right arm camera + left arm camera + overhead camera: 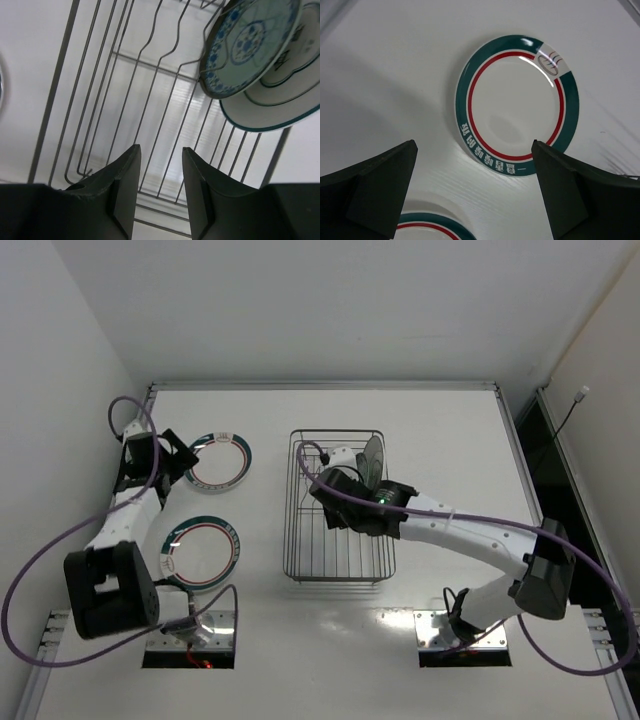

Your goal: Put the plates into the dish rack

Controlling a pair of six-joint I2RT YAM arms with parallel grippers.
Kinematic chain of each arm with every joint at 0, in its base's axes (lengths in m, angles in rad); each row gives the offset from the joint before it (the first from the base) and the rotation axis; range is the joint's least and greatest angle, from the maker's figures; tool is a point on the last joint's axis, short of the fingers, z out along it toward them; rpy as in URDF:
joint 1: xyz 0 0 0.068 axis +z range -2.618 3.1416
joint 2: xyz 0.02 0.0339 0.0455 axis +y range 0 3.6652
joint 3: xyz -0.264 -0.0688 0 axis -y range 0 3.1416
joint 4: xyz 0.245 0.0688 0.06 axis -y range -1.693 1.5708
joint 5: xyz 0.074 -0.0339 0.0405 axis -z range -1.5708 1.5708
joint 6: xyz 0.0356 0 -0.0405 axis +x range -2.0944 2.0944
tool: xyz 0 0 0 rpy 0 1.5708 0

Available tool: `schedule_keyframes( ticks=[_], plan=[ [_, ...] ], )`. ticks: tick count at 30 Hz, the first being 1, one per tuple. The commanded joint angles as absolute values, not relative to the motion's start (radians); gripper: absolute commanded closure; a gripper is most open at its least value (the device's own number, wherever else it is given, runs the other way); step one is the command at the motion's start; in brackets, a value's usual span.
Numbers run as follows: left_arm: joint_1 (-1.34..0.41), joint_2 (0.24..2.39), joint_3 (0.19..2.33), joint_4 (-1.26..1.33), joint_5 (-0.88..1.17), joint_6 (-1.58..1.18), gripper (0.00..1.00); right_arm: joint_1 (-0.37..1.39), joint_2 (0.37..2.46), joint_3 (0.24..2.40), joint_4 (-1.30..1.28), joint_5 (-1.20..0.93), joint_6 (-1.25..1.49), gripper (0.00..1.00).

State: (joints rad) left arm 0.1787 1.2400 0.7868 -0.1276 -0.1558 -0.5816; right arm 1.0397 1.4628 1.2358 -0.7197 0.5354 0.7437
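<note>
Top external view, entry: two ringed plates, far one (pixel 220 461) and near one (pixel 203 551), lie flat on the table (pixel 450 440) left of the dish rack (pixel 291 540). Teal patterned plate (pixel 247 42) and dark-rimmed plate (pixel 272 107) stand leaning at the rack's far right end. Left gripper (pixel 474 147), spread wide and empty, hovers by the far ringed plate. Right gripper (pixel 161 155), fingers parted and empty, hangs over the rack. Risks: a flat plate offers little edge and may skid under the fingers; the right arm may knock the leaning pair.

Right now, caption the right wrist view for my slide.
Open, empty jaws above the dish rack, where a teal patterned plate and a dark-rimmed white plate already stand.
</note>
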Motion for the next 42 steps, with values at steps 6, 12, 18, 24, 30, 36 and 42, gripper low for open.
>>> schedule_keyframes(
  ticks=[6,12,18,24,30,36,42],
  plan=[
    [0.311,1.536,0.828,-0.002,0.155,-0.683,0.10,1.065,1.283,1.072,-0.508,0.537,0.709,0.65],
    [0.311,1.686,0.887,0.089,0.202,-0.673,0.19,1.075,1.261,1.043,-0.499,0.546,0.709,0.65],
    [0.311,1.758,0.887,0.107,0.235,-0.673,0.62,1.075,1.252,1.034,-0.489,0.555,0.709,0.65],
    [0.311,1.769,0.917,0.071,0.201,-0.650,0.98,1.075,1.284,1.065,-0.508,0.555,0.709,0.65],
    [0.311,1.634,0.888,0.130,0.266,-0.704,1.00,1.085,1.285,1.136,-0.610,0.635,0.698,0.65],
    [0.273,1.412,0.980,0.057,0.272,-0.739,1.00,1.085,1.157,1.181,-0.646,0.657,0.734,0.65],
    [0.226,1.204,1.052,0.028,0.418,-0.819,1.00,1.011,0.927,0.999,-0.347,0.491,0.756,0.30]
  ],
)
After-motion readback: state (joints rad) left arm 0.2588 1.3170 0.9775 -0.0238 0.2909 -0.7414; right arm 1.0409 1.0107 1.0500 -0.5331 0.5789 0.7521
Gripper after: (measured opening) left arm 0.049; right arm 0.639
